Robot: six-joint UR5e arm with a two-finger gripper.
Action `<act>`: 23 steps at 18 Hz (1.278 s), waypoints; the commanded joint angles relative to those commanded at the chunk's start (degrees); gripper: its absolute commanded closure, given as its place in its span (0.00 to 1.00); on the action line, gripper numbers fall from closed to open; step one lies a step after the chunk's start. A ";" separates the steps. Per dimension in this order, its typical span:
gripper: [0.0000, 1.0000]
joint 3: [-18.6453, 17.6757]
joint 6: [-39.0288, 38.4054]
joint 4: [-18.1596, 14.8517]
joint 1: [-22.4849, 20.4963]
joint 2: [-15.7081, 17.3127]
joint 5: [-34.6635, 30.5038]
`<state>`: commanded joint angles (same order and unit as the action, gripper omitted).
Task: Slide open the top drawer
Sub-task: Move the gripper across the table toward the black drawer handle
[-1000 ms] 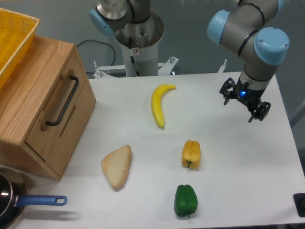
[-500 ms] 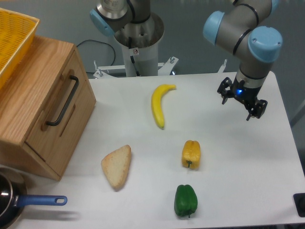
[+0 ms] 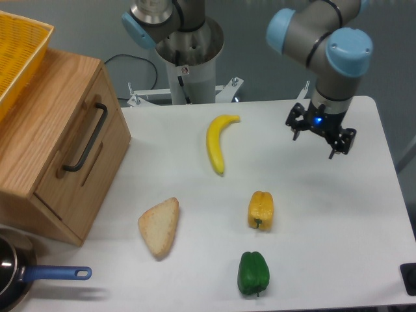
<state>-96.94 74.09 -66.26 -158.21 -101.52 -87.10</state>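
Note:
The top drawer (image 3: 97, 140) sits shut in the light-oak cabinet (image 3: 45, 130) at the left, its front flush with the cabinet. Its long black bar handle (image 3: 86, 138) runs along the front panel. My gripper (image 3: 315, 145) hangs over the right side of the white table, far to the right of the drawer, its two black fingers spread apart and holding nothing.
A banana (image 3: 217, 140), a yellow pepper (image 3: 260, 210), a green pepper (image 3: 253, 273) and a wedge of bread (image 3: 160, 225) lie on the table (image 3: 338, 214). A yellow mesh basket (image 3: 18, 52) rests on the cabinet. A pan with a blue handle (image 3: 55, 273) sits front left.
My gripper has moved left and slightly back across the table, toward the middle. The drawer has not moved.

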 joint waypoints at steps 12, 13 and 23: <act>0.00 -0.35 -23.63 -7.04 12.48 6.33 0.44; 0.00 -0.27 -25.39 -6.95 13.88 6.34 0.44; 0.00 0.53 -35.68 -7.74 22.59 8.44 2.10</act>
<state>-96.42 38.42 -74.00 -135.62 -93.08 -85.00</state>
